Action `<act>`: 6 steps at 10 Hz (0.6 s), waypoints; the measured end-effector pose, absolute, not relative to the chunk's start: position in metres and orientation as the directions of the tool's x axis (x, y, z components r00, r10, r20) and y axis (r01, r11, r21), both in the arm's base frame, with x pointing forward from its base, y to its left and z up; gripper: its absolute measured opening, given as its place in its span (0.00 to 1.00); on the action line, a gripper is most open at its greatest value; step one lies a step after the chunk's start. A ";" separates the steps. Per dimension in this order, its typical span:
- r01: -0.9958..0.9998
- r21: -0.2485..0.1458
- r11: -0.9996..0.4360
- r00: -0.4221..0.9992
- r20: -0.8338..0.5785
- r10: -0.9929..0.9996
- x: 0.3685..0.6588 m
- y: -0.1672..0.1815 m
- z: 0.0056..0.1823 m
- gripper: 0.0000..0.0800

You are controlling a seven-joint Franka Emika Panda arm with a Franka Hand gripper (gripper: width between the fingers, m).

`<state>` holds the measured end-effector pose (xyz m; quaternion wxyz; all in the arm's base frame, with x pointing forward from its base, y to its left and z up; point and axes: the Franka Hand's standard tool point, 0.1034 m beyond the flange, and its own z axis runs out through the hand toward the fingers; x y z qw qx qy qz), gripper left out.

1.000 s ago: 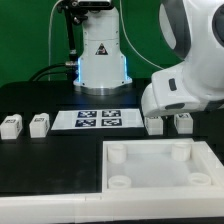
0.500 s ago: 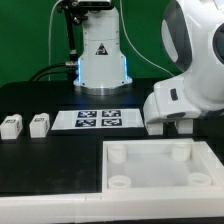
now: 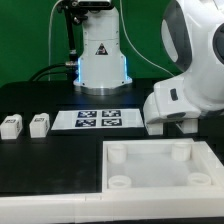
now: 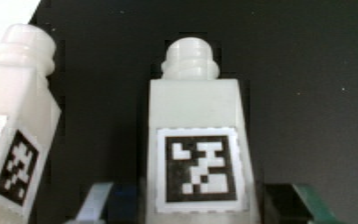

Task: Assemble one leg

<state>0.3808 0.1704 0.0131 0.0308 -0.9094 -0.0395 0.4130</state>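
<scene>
In the wrist view a leg [image 4: 197, 130], a small white block with a black-and-white tag and a knobbed tip, stands between my gripper's [image 4: 202, 203] fingers [image 4: 119, 205]. The jaws are closed on it, with their dark pads against its sides. A second leg [image 4: 16, 110] lies right beside it. In the exterior view my gripper [image 3: 172, 122] is low over the table at the exterior view's right, and the arm's white hand hides the legs there. Two more legs [image 3: 11, 125] [image 3: 38, 124] lie at the exterior view's left.
The large white panel [image 3: 160, 165] with round corner sockets lies in front of the gripper. The marker board [image 3: 98, 118] lies at the middle, in front of the white robot base [image 3: 100, 60]. The table top is black.
The arm's hand has come down over the two legs at the exterior view's right and now covers them. It has held still over the last half second.
</scene>
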 end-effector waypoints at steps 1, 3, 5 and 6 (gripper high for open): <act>0.046 -0.089 -0.995 0.656 -0.749 0.097 0.381 0.170 0.013 0.36; 0.046 -0.089 -0.995 0.656 -0.749 0.097 0.381 0.170 0.013 0.36; 0.046 -0.089 -0.995 0.656 -0.749 0.097 0.381 0.170 0.013 0.36; 0.047 -0.089 -0.995 0.656 -0.748 0.098 0.381 0.170 0.013 0.36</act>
